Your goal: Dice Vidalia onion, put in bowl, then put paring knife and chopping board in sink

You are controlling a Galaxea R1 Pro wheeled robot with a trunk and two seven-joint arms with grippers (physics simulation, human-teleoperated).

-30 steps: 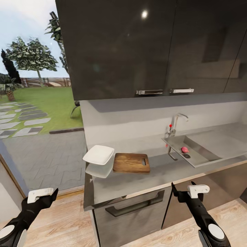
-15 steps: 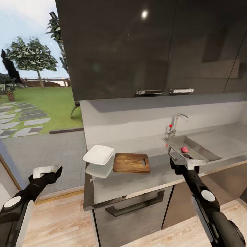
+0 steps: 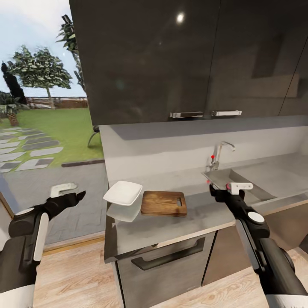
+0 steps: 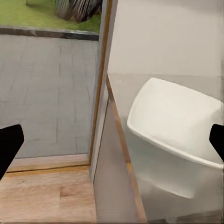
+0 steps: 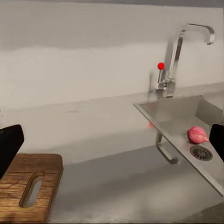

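Right jaws: the right gripper (image 3: 219, 191) is spread wide and empty; its dark fingertips (image 5: 9, 144) sit at the two edges of the right wrist view.
Left jaws: the left gripper (image 3: 77, 196) is likewise parted and holding nothing, hovering off the worktop's end, out over the paved yard.
What changed: over the last second both arms have risen from below the worktop's front edge; the right one has reached forward over the edge to the sink's near corner, and the left has lifted towards the bowl.
Onion: the small pinkish-red rounded Vidalia onion (image 5: 197, 135) lies in the rectangular stainless-steel sink (image 3: 248, 189), just beside the round drain (image 5: 201, 152). In the head view the right gripper covers it.
Board: the dark brown wooden chopping board (image 3: 164, 202) lies flat on the long matte grey worktop (image 3: 171, 224), between bowl and sink.
Bowl: the white squarish shallow bowl (image 3: 123, 192) sits at the worktop's left end, just beside the board.
Knife: I cannot make out the paring knife.
Tap: the curved chrome tap (image 5: 179, 56) with its red knob (image 5: 161, 66) stands behind the basin.
Meaning: the reach for the onion seems begun; nothing is grasped yet, and the jaws must go further in and down into the basin.
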